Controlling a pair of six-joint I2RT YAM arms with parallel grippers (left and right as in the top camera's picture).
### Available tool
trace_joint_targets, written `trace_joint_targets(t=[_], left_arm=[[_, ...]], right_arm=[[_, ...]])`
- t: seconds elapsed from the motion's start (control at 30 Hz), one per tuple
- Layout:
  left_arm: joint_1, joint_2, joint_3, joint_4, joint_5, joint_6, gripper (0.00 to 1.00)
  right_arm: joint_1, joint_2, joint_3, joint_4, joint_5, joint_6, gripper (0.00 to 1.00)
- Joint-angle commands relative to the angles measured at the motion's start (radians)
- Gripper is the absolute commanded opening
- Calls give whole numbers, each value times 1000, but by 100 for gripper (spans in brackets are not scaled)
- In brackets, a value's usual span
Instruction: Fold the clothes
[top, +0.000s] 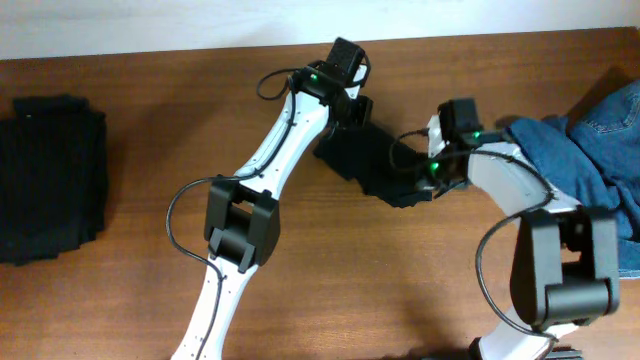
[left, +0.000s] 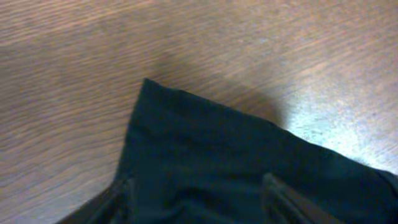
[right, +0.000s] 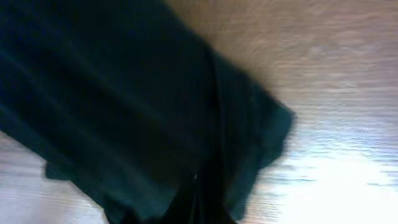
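My left tool (top: 352, 112) is at the far middle of the counter (top: 130, 290), over the far end of the black garment (top: 365, 160). In the left wrist view the left tool (left: 199, 202) stands wide: its two fingers (left: 124, 198) show at the bottom edge, well apart, with the dark cloth (left: 205, 143) lying flat between them. One corner of the cloth points away from me onto bare wood (left: 93, 62). I cannot tell whether either finger touches the cloth.

My right tool (top: 413, 187) is at the near right end of the same garment. Its wrist view is blurred, but the right tool (right: 194, 202) looks narrow, closed on the black garment (right: 124, 93), which gathers into folds toward the tips and spreads out across most of the frame. Bare counter (right: 323, 74) shows to the right of it.

From above, the black garment lies crumpled in the middle of the counter, stretched on a slant between my two tools. A folded black stack (top: 50, 180) sits at the left edge, well apart from both arms. A blue denim garment (top: 600, 140) is heaped at the right edge, just beside my right arm.
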Motion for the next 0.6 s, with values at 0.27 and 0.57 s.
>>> trace_joint_targets(t=[0.27, 0.57], left_arm=[[76, 31, 12, -44, -16, 264, 72], [85, 121, 8, -51, 177, 346, 77]], right_arm=[[22, 27, -99, 120, -39, 23, 4], [22, 27, -99, 119, -38, 23, 4]])
